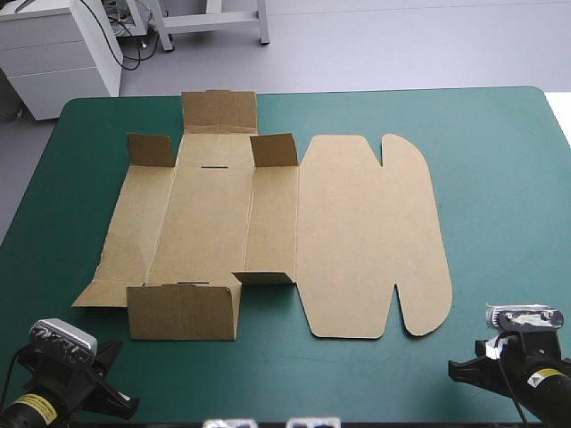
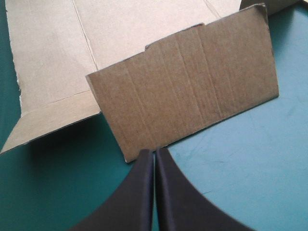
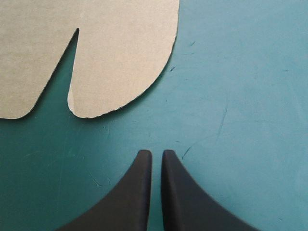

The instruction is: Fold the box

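Flat brown cardboard box sheet (image 1: 268,232) on teal-green table cover (image 1: 500,178), small flaps raised; left gripper (image 2: 154,151) and right gripper (image 3: 156,153) both closed, empty.

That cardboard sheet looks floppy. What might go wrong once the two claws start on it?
The shut left gripper points at the near flap, which looks partly raised; pushing it might slide the whole box over the teal-green table rather than fold it. The lid lies flat, so the shut right gripper may struggle to get under its edge.
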### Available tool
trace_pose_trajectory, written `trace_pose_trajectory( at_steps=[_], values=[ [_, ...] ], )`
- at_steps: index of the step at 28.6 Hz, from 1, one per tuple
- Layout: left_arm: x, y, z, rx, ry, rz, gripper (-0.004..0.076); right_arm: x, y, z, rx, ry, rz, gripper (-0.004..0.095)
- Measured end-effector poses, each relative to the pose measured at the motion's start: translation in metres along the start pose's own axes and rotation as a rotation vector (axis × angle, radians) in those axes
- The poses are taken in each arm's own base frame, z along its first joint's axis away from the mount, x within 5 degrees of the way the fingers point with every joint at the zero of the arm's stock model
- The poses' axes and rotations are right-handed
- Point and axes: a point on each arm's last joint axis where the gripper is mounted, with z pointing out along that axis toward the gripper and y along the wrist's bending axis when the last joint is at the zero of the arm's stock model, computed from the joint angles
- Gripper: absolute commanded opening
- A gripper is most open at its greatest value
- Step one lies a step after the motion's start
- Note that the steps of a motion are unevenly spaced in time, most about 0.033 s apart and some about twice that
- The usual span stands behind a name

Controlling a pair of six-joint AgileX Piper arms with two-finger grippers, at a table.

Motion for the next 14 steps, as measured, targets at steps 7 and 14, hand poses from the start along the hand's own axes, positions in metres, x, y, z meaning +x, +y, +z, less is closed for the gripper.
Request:
trace_pose_trajectory(
  at_steps=[7, 14],
  values=[
    [-0.007, 0.001, 0.000, -0.001, 0.012, 0.002, -0.0008, 0.000, 0.000, 0.000, 0.000, 0.000, 0.000, 0.0066],
    [-0.047, 0.008, -0.002, 0.003, 0.041, 0.003, -0.0008, 0.000, 0.000, 0.000, 0.000, 0.000, 0.000, 0.0066]
  ],
)
